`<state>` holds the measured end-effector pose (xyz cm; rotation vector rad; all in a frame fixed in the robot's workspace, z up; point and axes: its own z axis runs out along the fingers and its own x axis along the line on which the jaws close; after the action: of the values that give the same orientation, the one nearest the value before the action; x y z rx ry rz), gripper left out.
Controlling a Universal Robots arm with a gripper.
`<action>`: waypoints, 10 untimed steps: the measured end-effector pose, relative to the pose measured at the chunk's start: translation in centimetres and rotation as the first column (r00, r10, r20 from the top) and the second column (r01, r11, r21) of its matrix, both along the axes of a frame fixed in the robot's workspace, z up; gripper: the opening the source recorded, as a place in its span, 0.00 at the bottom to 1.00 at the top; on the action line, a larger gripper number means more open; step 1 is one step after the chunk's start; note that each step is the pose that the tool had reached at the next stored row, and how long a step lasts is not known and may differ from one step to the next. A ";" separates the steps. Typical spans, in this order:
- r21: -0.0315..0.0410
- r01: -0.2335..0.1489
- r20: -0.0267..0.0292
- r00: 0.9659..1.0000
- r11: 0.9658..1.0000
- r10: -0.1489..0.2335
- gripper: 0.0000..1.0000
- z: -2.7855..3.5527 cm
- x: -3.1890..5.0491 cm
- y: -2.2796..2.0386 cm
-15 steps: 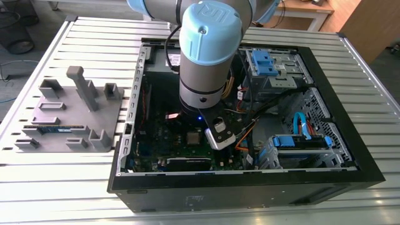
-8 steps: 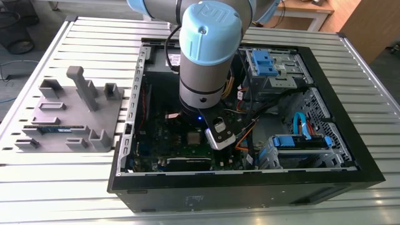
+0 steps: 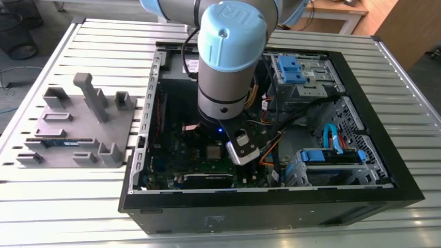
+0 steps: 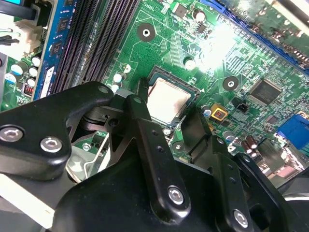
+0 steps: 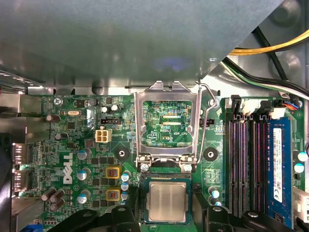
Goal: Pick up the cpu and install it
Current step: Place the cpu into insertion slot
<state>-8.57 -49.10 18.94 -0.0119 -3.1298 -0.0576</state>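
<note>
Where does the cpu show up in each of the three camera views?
Exterior view: the cpu lies inside the open computer case, just to the exterior view's left of the arm's lower end.
First wrist view: the cpu lies flat beside the raised socket frame.
Second wrist view: the cpu lies near the black memory slots.
Shared landmark: the green motherboard surrounds it in all three.

Harsh glare, heavy shadow here!
White hotspot blows out the green circuit board (image 4: 219, 35) in the second wrist view; small silver square cpu (image 4: 166, 99) gleams pale, black jaws sit dark.
</note>
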 end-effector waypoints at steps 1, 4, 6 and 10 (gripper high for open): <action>0.000 0.000 0.000 1.000 1.000 0.000 0.54 0.06 0.00 0.00; 0.000 0.000 0.000 1.000 1.000 0.000 0.54 0.09 0.00 0.00; 0.000 0.000 0.000 1.000 1.000 0.000 0.54 0.11 0.00 0.00; 0.000 0.000 0.000 1.000 1.000 0.000 0.53 0.11 0.00 0.00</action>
<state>-8.57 -49.11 19.06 -0.0118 -3.1298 -0.0574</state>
